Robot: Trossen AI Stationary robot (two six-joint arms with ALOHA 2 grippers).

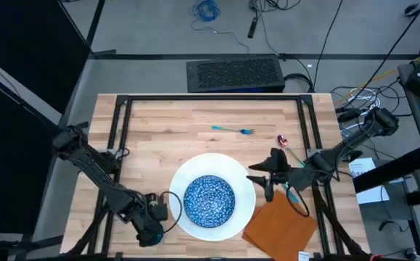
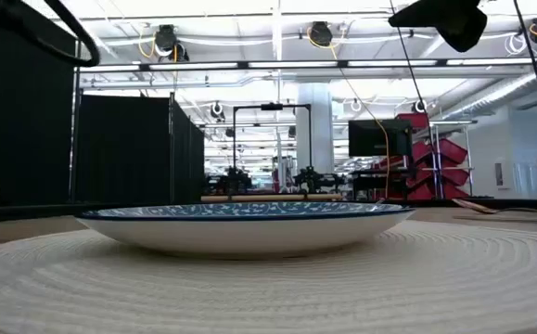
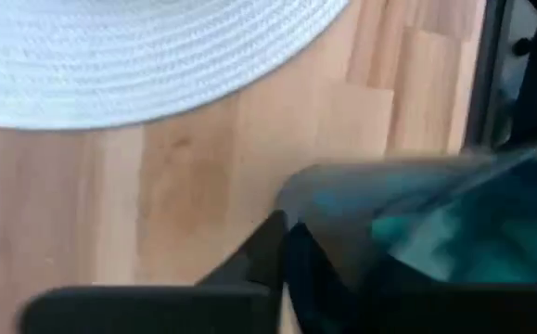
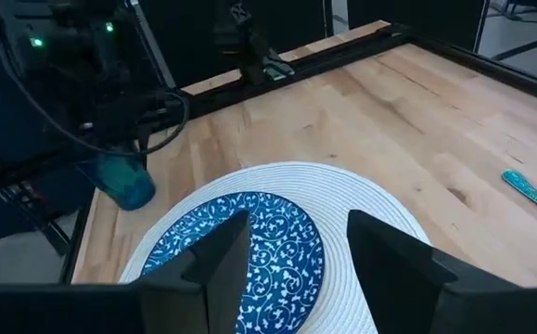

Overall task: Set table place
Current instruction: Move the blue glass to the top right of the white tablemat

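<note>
Currently, by part:
Left gripper (image 1: 154,230): at the table's near-left edge, just beside the white round mat; jaws clenched around the teal cup (image 4: 124,182), which hangs tilted at the table edge, seen in the right wrist view.
Right gripper (image 1: 262,179): above the mat's right rim, near the napkin; jaws spread wide, holding and touching nothing.
Table (image 1: 173,119): light wood planks with a black frame.
Mat (image 1: 247,194): white, woven, near the table's front centre.
Bowl (image 1: 210,199): blue patterned, shallow, centred on the mat.
Napkin (image 1: 281,225): orange-brown, lying flat just right of the mat, angled.
Cutlery (image 1: 231,129): slim teal piece lying well behind the mat, apart from both grippers.
</note>
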